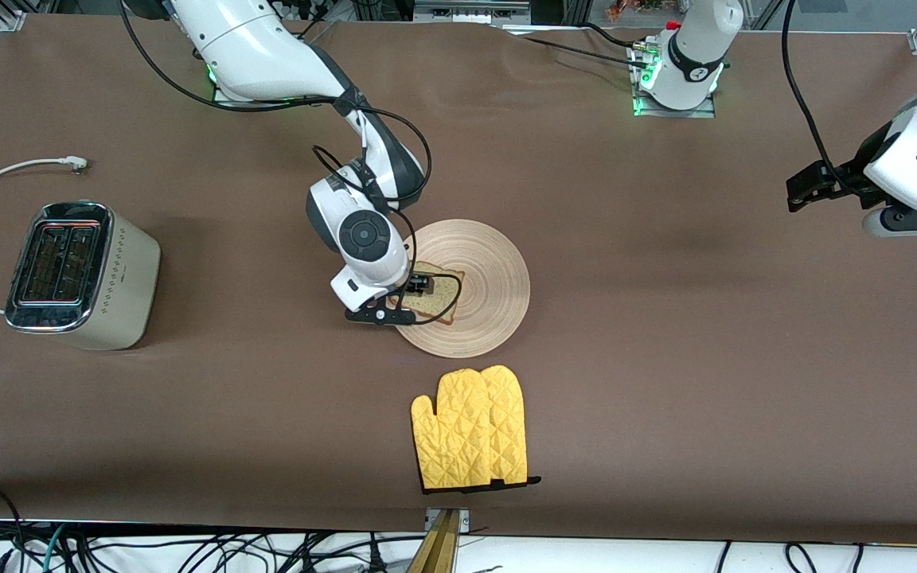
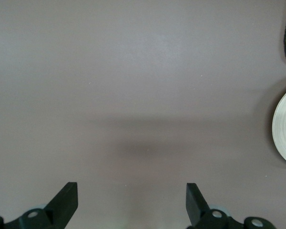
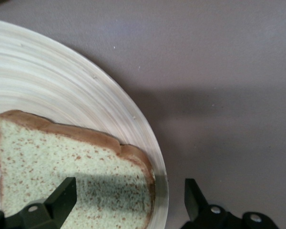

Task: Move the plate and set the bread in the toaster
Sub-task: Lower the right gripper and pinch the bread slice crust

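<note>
My right gripper [image 3: 128, 200] hangs low over the plate's [image 1: 490, 270] rim, fingers spread, straddling the edge of the bread [image 3: 71, 167]; nothing gripped. Bread lies on the plate beneath me. The toaster [image 1: 80, 274] stands well apart, slots empty. My left gripper [image 2: 131, 202] waits, spread, over bare table. Both steps appear outstanding.

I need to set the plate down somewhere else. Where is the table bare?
Bare cloth lies between the toaster and the plate, and between the plate and the waiting left claw. It is crowded where the open right claw hangs over the bread, with the yellow mitt just nearer the camera.
</note>
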`<state>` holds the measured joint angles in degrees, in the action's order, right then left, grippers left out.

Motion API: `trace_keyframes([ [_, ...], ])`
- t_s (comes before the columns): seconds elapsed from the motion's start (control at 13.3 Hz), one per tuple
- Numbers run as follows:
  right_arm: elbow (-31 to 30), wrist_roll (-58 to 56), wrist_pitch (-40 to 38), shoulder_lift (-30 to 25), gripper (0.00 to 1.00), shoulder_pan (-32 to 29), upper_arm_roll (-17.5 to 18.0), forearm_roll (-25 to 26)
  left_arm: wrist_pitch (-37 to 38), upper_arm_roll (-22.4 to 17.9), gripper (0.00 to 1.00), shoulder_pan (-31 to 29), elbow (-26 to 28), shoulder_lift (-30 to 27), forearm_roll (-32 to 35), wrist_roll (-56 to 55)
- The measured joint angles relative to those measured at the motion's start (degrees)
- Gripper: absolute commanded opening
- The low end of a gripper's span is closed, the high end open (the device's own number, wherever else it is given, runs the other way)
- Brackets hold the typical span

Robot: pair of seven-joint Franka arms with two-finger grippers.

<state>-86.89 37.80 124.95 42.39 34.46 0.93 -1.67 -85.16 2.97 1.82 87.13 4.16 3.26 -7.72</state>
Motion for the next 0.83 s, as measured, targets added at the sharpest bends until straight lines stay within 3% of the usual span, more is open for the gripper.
trace_keyframes([
  [0.68, 0.2, 0.0, 0.0, 0.4, 0.99, 1.2, 0.0, 0.0, 0.0, 0.0, 1.00, 0.0, 0.0, 0.1, 0.0, 0.0],
  [0.75, 0.2, 0.0, 0.0, 0.4, 0.96, 1.4, 0.0, 0.0, 0.0, -0.1, 1.00, 0.0, 0.0, 0.1, 0.0, 0.0],
  [0.83, 0.2, 0.0, 0.0, 0.4, 0.86, 1.7, 0.0, 0.0, 0.0, -0.1, 1.00, 0.0, 0.0, 0.1, 0.1, 0.0],
])
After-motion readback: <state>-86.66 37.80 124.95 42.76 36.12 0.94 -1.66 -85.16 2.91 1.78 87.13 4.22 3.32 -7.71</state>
